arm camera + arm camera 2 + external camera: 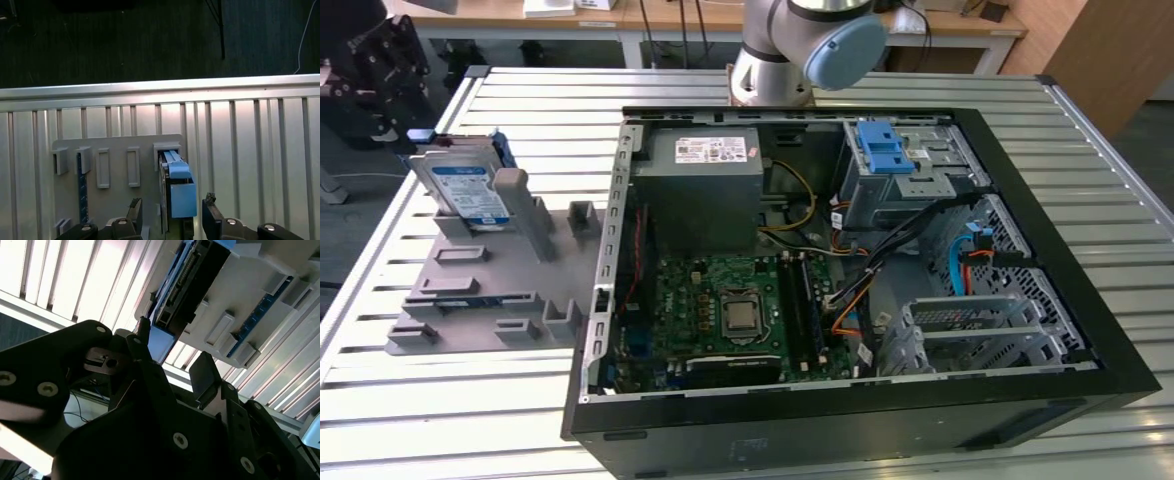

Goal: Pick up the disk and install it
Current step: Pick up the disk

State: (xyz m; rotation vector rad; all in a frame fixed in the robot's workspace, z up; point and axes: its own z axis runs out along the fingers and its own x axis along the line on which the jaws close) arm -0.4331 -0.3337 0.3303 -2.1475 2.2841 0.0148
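The disk (464, 190), silver-grey with a blue-and-white label and a blue carrier, stands on edge in the far slot of a grey holder plate (480, 290) at the exterior view's left. In the first wrist view its blue carrier end (180, 192) lies between my two black fingers (135, 209), with a gap on each side. My gripper (172, 207) is open and straddles the disk from above without touching it. The second wrist view shows the disk's connector end (182, 287) and the black gripper body in front of it.
An open computer case (854, 412) lies on the slatted metal table (440, 400), with a blue-latched drive cage (887, 150), a grey power supply (700, 180) and a motherboard inside. The holder plate has several empty slots (102, 167). The table edge (160, 89) runs just beyond the plate.
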